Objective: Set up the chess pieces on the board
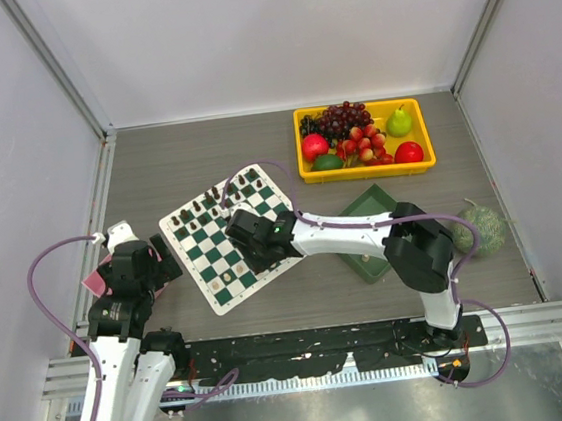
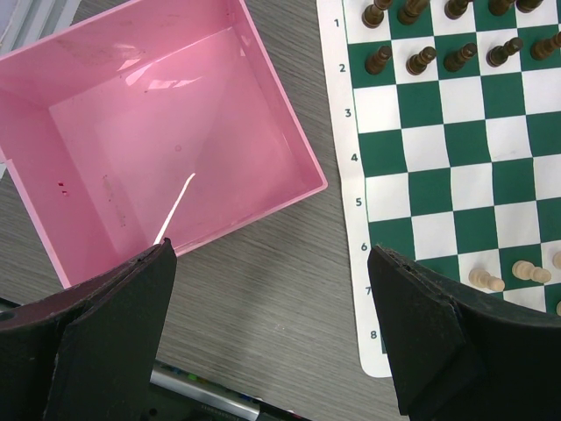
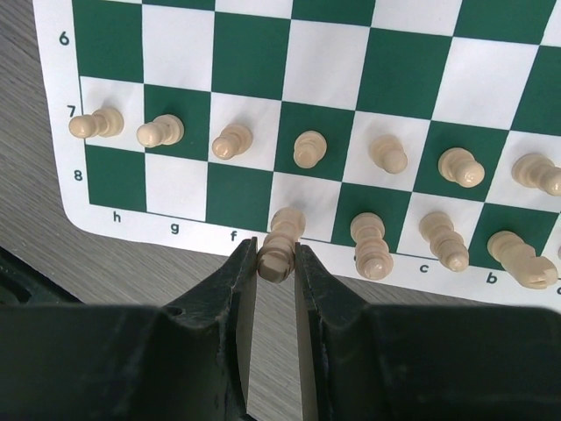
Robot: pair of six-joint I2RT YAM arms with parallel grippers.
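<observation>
Chess pieces (image 3: 307, 149) in cream line the board's (image 3: 250, 53) two near rows — the right gripper (image 3: 276, 261) is clamped on one cream piece (image 3: 280, 239) in the edge row. The left gripper (image 2: 272, 263) hangs wide open over the counter (image 2: 250, 351) — beside a pink box (image 2: 175, 149).

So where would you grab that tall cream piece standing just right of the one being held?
Probably near its top, coming straight down from above. The tall cream piece stands upright and slim, with other pieces close on both sides, so a sideways approach could knock them. The right fingers pinch its neighbour the same way.
</observation>
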